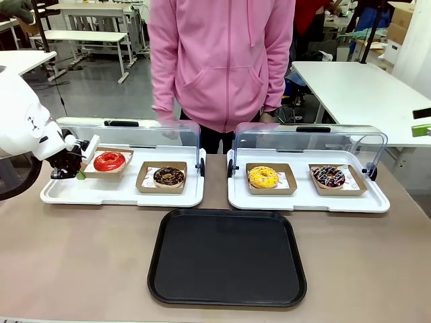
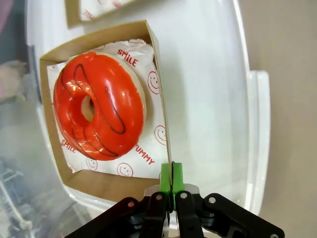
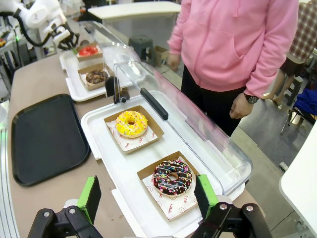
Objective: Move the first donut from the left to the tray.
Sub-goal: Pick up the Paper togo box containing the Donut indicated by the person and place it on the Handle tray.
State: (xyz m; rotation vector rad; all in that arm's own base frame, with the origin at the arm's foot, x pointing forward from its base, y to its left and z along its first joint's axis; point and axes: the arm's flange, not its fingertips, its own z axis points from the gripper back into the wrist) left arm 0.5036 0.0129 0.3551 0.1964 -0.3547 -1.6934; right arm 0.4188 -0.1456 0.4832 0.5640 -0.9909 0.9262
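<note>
Shared table, left hand (image 2: 171,174) pinching donut (image 2: 99,105) carton wall, right hand (image 3: 148,196) spread wide, tray (image 1: 227,256) bare.

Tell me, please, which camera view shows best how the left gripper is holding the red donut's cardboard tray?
The left wrist view: the left gripper pinches the cardboard wall beside the red donut, green pads closed on it. The front view shows the gripper small at the tray's left edge; the right wrist view shows it tiny and far off.

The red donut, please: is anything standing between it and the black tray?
Only the low front rim of the white display tray. The red donut sits in its cardboard tray, pinched by the left claw. The black tray lies bare on the table in front.
</note>
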